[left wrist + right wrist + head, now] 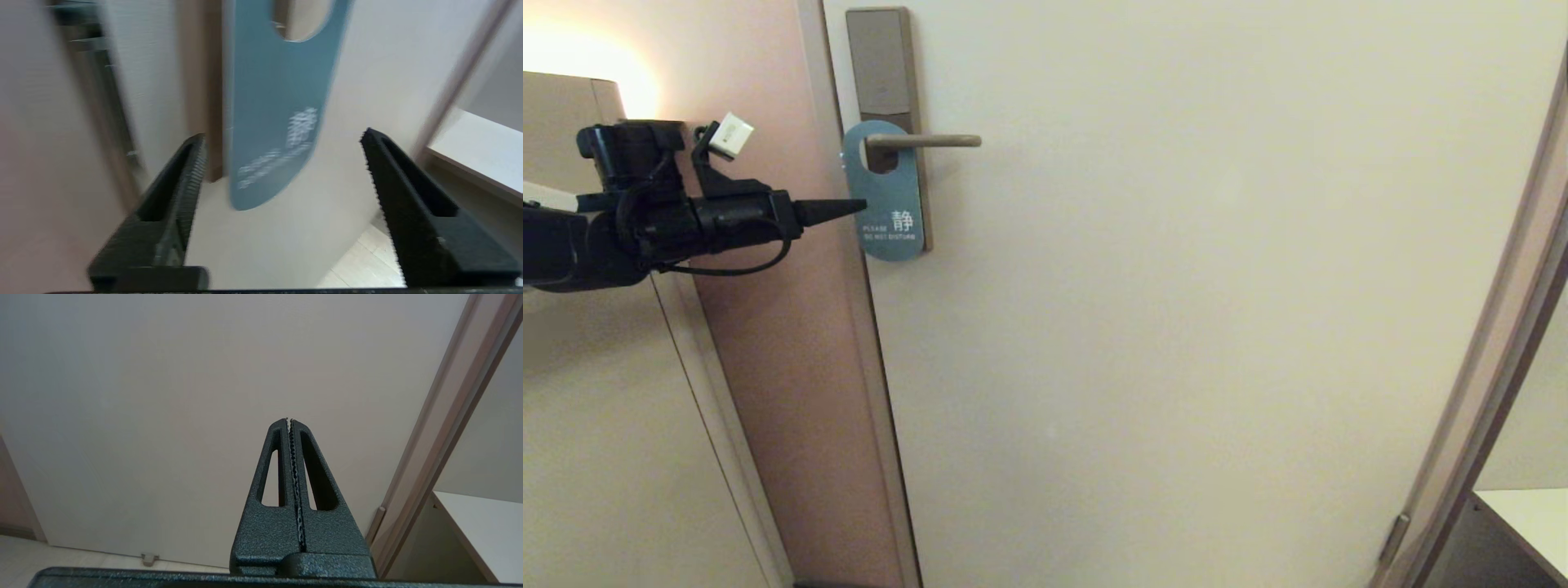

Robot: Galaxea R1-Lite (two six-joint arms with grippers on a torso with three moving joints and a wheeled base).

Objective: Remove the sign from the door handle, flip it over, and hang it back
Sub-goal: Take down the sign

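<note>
The sign (278, 122) lettering — readable.

i see the blue sign (888, 196) hanging on the door handle (923, 140) against the lock plate (880, 57) of the pale door (1217, 286) — my left gripper (854, 207) reaches in level from the left, its tip at the sign's edge.

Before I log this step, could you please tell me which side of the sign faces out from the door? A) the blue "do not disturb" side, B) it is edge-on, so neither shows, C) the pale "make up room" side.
A: the sign hanging on the door handle shows its blue face with white lettering, in front of the open left pincer.
</note>
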